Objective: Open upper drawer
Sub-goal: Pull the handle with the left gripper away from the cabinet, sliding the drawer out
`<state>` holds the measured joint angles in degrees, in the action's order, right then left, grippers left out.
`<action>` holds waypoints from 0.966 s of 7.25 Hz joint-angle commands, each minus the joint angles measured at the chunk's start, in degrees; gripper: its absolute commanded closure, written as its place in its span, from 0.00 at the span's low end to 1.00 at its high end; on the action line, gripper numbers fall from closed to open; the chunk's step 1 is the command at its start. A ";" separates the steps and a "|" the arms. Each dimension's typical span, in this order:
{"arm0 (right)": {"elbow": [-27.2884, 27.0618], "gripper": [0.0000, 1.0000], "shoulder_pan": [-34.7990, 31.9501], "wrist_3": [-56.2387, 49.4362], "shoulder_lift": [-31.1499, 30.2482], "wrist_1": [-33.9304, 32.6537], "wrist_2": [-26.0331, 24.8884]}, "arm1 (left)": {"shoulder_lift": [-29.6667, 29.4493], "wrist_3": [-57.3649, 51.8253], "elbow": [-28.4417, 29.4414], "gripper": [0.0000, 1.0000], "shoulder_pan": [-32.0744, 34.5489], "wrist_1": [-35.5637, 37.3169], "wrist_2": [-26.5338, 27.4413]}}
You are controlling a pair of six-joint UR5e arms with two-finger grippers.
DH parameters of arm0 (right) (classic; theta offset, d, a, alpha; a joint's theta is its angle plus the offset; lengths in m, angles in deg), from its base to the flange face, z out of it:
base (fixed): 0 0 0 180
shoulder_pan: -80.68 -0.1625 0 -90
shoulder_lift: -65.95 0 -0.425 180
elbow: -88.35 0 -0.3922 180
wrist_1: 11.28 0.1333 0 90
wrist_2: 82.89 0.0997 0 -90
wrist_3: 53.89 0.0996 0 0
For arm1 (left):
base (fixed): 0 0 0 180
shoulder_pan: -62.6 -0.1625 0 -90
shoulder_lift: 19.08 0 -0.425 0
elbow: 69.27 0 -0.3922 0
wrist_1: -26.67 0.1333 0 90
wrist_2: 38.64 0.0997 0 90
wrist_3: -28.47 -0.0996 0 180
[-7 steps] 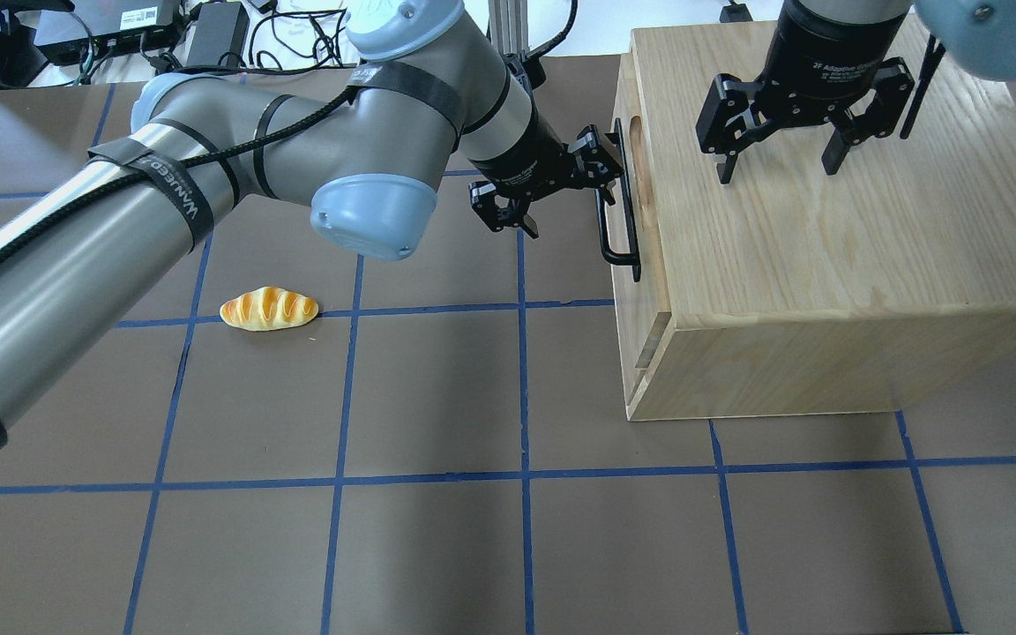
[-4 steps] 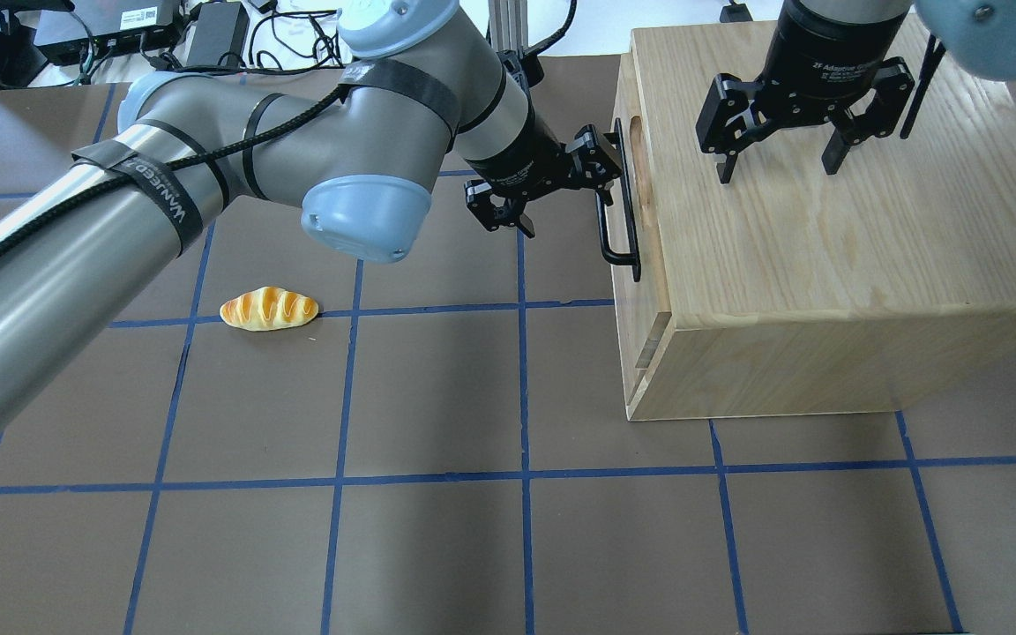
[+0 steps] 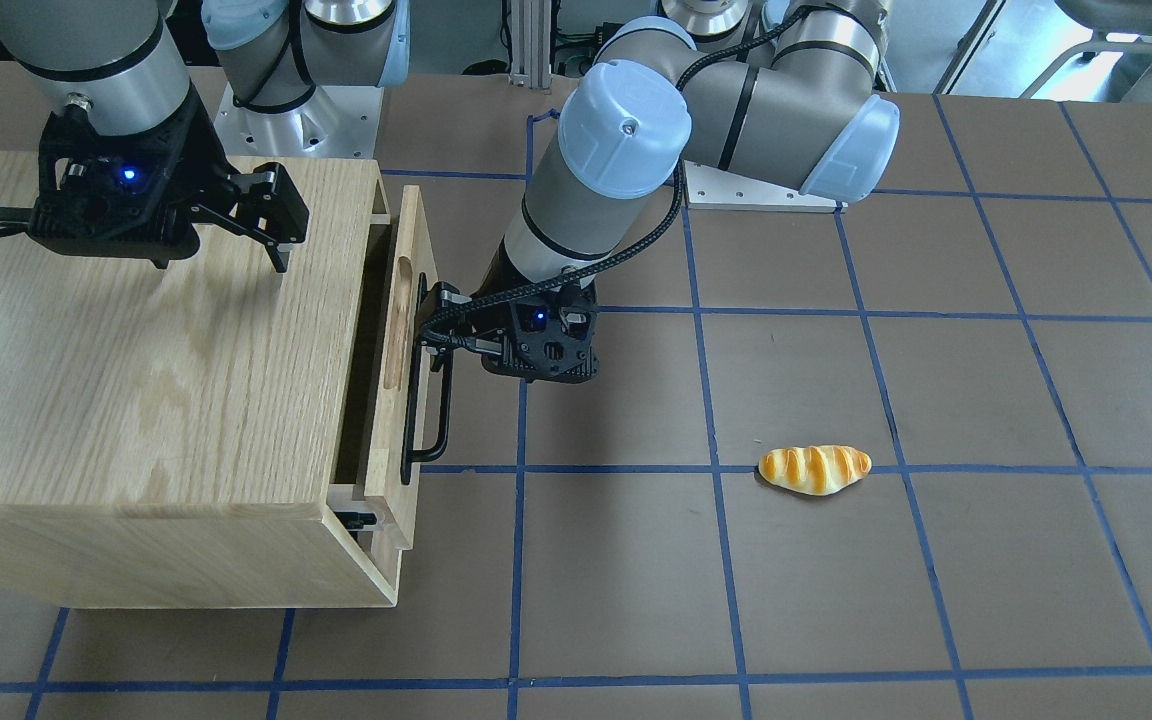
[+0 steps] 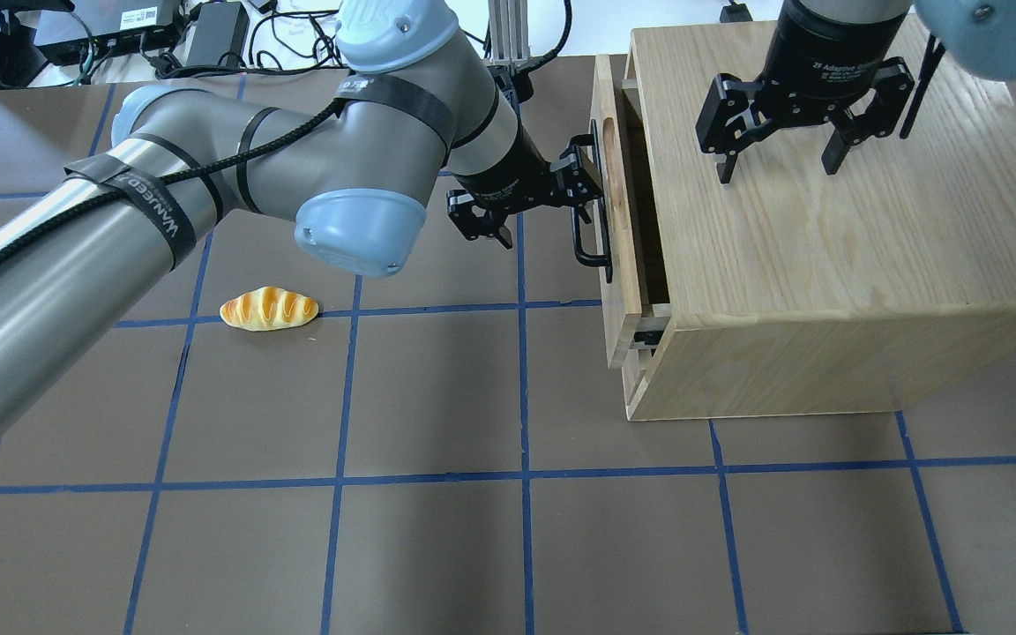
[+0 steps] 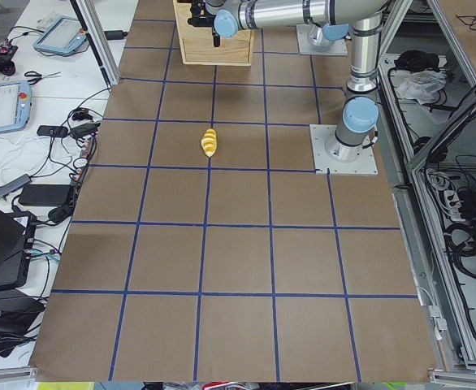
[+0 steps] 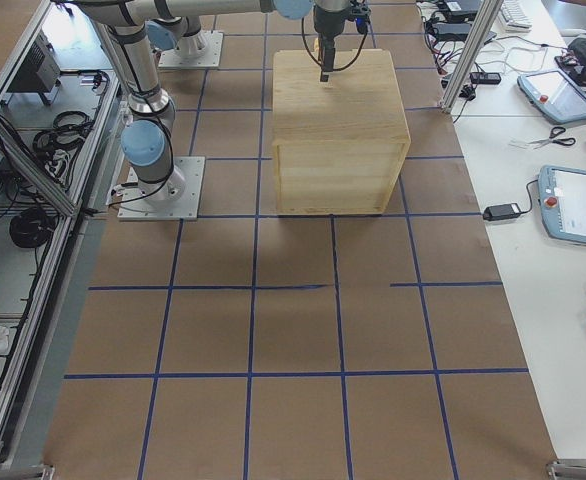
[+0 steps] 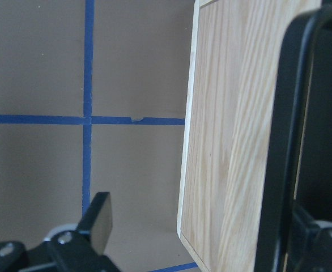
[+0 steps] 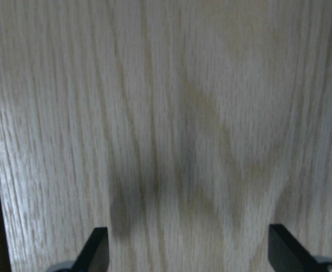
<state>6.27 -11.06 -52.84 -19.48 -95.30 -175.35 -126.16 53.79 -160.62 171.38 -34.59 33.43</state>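
The wide light-oak upper drawer (image 4: 621,309) stands a little way out of the plain wooden cabinet (image 4: 825,265), on the cabinet's left side in the overhead view. Its long black metal bar handle (image 3: 443,410) runs near to far, so I judge the pull must go leftward. The left gripper (image 4: 543,205) is right at it, spread wide, with one finger apparently hooked behind the smooth bar. The right gripper (image 4: 779,169) hangs splayed and empty above the grained cabinet top.

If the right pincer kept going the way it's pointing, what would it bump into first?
Most likely the cabinet top. The right pincer points straight down, jaws open, over that flat wood with nothing between them. I can't tell how big the gap is.
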 commanded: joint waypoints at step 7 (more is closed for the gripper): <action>-0.09 0.00 -0.02 0.09 0.00 0.00 0.00 | 2.84 -9.49 -0.76 0.00 -5.59 -8.25 2.01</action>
<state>6.25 -11.06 -52.76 -19.48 -95.30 -175.36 -123.93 45.21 -161.32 166.78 -41.34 35.40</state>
